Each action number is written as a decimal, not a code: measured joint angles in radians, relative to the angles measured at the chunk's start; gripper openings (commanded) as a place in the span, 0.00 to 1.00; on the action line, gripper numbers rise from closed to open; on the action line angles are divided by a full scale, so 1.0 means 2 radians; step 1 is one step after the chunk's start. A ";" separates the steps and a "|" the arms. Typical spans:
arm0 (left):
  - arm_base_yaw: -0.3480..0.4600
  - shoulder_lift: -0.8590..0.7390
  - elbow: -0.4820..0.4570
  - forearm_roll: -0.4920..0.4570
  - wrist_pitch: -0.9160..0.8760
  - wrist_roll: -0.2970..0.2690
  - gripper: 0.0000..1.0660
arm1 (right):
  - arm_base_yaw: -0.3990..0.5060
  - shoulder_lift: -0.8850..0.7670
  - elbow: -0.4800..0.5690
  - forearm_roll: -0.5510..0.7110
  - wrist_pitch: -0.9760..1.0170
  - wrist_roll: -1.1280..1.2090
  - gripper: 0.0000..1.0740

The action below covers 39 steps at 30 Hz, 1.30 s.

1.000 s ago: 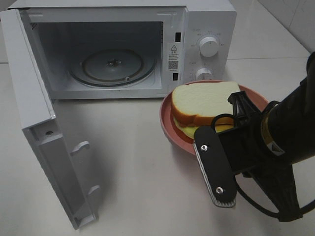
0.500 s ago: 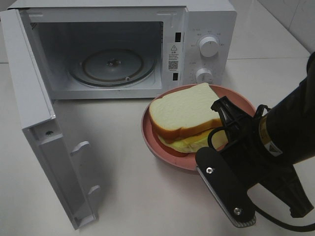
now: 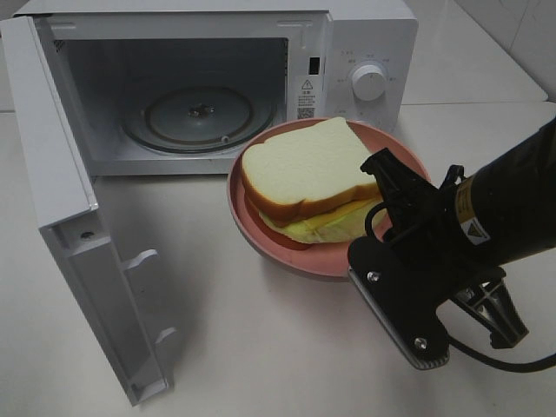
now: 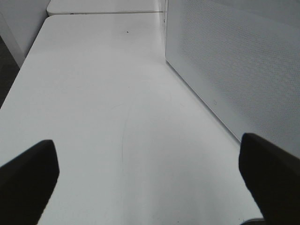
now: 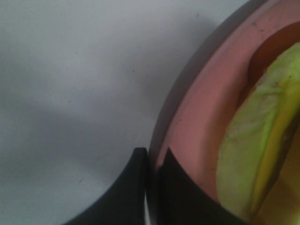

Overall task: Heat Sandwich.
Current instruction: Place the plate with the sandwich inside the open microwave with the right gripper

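While the right gripper [image 5: 153, 157] stays pinched narrow on the rim of the pink plate [image 3: 291, 262], the plate has travelled across the white table [image 3: 261, 356] toward 10 o'clock in the high view. A second ago it sat in front of the lower dial of the microwave [image 3: 373, 35]. Now it covers that dial and overlaps the lower right corner of the open cavity. The sandwich [image 3: 304, 169] rides on the plate with its top slice tilted and its yellow-green filling showing at the edge near the gripper. The plate lies at about 4 o'clock from the glass turntable [image 3: 200, 113]; whether it is lifted or sliding, the pictures do not settle. The door [image 3: 52, 174] hangs fully open at 9 o'clock, clear of the path. The left gripper [image 4: 150, 173] holds nothing, its jaws spread wide above bare table. Judging from this, loading is under way but not done: the plate must clear the cavity's sill and reach the turntable before the door can close.
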State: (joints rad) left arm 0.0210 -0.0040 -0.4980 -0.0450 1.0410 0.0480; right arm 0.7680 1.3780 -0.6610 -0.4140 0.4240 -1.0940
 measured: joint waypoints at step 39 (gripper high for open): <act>0.000 0.000 0.000 0.000 0.000 0.000 0.95 | -0.036 0.209 -0.236 0.199 0.076 -0.251 0.01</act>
State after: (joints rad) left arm 0.0210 -0.0040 -0.4980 -0.0450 1.0410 0.0480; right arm 0.6960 1.7960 -1.1340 -0.0160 0.5760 -1.5960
